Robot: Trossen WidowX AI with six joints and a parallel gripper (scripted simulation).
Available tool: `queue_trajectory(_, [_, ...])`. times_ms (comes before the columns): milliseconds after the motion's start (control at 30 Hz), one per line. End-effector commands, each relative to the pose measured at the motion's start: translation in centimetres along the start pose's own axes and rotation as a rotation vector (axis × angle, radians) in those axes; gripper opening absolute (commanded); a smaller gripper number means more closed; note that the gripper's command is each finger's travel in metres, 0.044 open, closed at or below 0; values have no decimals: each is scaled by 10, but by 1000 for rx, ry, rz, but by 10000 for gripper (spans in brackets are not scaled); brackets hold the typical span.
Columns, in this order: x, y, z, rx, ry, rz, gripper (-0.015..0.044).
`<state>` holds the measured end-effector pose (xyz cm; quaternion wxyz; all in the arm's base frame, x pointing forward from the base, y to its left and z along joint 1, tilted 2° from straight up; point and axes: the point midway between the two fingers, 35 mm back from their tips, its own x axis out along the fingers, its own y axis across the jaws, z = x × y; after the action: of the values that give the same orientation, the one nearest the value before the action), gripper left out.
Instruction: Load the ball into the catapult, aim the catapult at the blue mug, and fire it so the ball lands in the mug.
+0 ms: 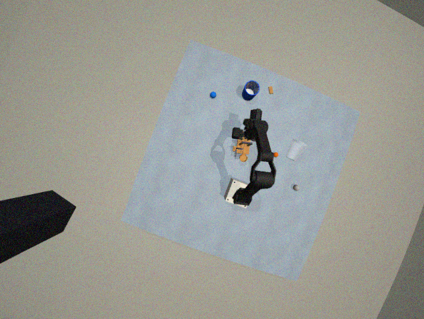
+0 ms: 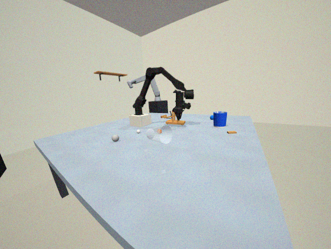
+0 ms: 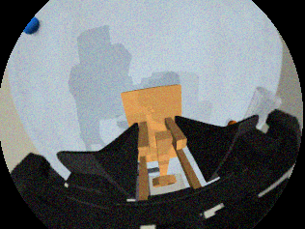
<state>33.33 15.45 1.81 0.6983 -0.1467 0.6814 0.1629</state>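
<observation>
At the middle of the table [image 2: 187,187], your gripper [image 3: 156,148] stands pointing down over the catapult [image 2: 174,121], its fingers closed on the wooden uprights of the frame, as the wrist view shows. You seem to be at the aiming step: gripping the catapult to turn it toward the blue mug [image 2: 220,119], which stands well apart on the far side. Whether a ball already sits in the spoon, you cannot tell; an orange ball [image 1: 275,154] lies beside the arm near the overturned clear cup [image 2: 160,135], and a blue ball [image 1: 213,94] lies near the mug. Next, you likely need a slow rotation of the base, keeping it flat so it neither tips nor fires early.
</observation>
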Motion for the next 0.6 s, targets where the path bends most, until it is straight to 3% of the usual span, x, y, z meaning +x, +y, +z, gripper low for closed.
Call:
queue_trajectory(0, [-34,0,7,-1,-44,-1,0])
queue_trajectory(567, [-13,-1,9,3,-42,-2,0])
